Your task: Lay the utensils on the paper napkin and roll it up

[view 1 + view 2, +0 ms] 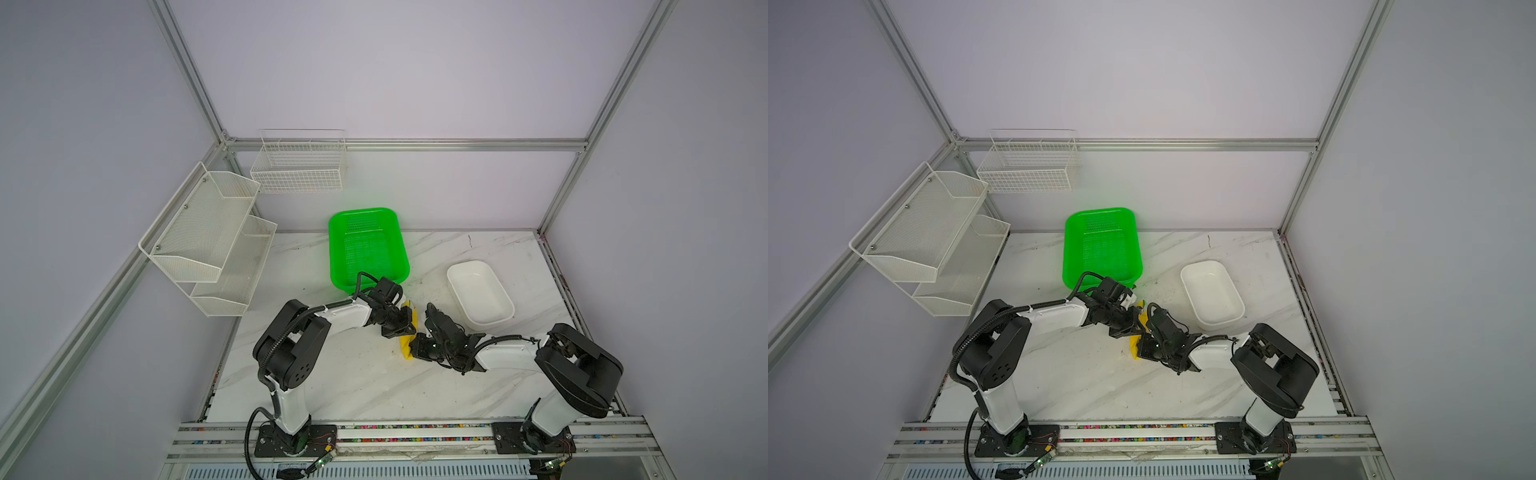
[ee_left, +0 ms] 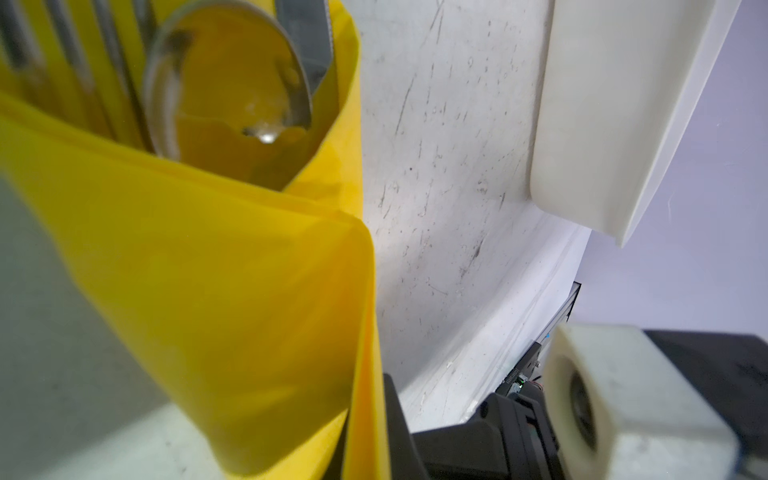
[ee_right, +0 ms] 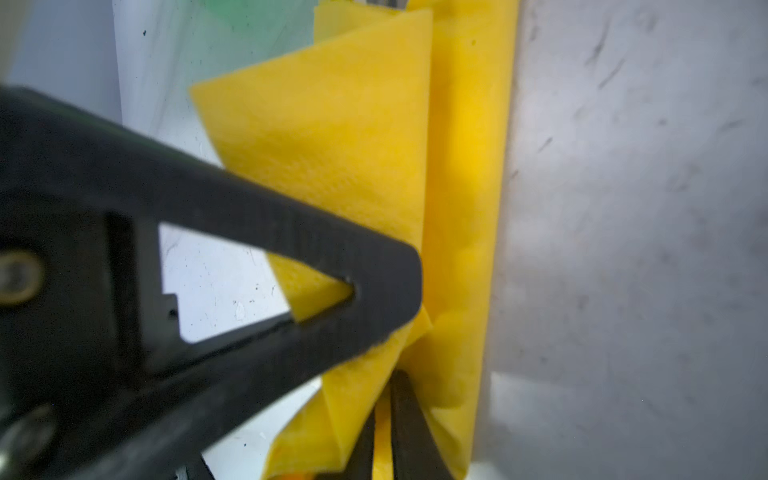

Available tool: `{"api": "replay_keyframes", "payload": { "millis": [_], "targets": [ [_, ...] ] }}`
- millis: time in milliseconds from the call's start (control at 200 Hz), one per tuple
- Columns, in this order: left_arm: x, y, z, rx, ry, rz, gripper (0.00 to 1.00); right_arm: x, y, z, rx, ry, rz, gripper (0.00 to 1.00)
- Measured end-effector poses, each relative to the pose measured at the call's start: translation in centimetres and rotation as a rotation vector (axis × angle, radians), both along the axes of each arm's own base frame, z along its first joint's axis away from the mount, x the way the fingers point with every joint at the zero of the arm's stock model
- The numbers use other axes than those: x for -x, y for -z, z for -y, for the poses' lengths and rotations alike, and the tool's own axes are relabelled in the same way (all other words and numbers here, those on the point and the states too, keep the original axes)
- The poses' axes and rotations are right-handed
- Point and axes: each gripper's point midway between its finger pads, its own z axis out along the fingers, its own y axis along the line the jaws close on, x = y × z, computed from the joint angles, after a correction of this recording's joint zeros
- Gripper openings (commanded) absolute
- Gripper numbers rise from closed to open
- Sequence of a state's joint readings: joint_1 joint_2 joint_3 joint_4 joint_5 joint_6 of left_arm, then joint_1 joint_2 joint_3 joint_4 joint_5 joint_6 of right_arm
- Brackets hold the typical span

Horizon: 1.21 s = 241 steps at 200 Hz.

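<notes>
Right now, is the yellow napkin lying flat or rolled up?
Rolled, loosely: in the left wrist view the paper napkin curls around the spoon, fork and knife.

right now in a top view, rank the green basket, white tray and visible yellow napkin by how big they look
1. green basket
2. white tray
3. yellow napkin, only a sliver shows

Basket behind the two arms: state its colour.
The basket is bright green, with a perforated floor. It shows best in both top views.
</notes>
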<state>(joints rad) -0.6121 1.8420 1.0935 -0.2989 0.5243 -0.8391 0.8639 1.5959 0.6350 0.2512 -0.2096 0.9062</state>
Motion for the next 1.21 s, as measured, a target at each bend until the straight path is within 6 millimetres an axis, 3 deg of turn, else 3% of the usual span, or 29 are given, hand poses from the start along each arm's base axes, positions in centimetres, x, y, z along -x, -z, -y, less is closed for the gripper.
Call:
{"api": "replay_keyframes", "payload": {
  "millis": [185, 305, 380, 430, 545, 715, 1205],
  "targets": [
    [0.0, 0.3, 0.2, -0.001, -0.002, -0.006, 0.06, 0.5, -1.5, 2.2, 0.003, 0.071, 0.020, 0.41],
    [-0.1, 0.2, 0.4, 0.004, 0.000, 0.001, 0.05, 0.4, -3.1, 2.5, -0.032, 0.090, 0.051, 0.57],
    [-0.2, 0.2, 0.4, 0.007, 0.000, 0.005, 0.06, 0.3, -3.8, 2.3, -0.056, 0.085, 0.068, 0.89],
    [-0.2, 0.2, 0.4, 0.008, 0.001, 0.005, 0.06, 0.2, -4.3, 2.1, -0.068, 0.082, 0.080, 0.94],
    [-0.2, 0.5, 0.4, 0.004, 0.000, 0.000, 0.05, 0.0, -4.0, 1.8, -0.063, 0.079, 0.081, 0.94],
    [-0.1, 1.0, 0.4, -0.004, 0.001, -0.012, 0.05, -0.4, -1.4, 1.4, 0.005, 0.060, 0.050, 0.87],
    [-0.7, 0.2, 1.1, 0.016, 0.007, 0.009, 0.06, -1.9, -0.2, 0.3, 0.049, 0.041, 0.080, 0.51]
  ]
}}
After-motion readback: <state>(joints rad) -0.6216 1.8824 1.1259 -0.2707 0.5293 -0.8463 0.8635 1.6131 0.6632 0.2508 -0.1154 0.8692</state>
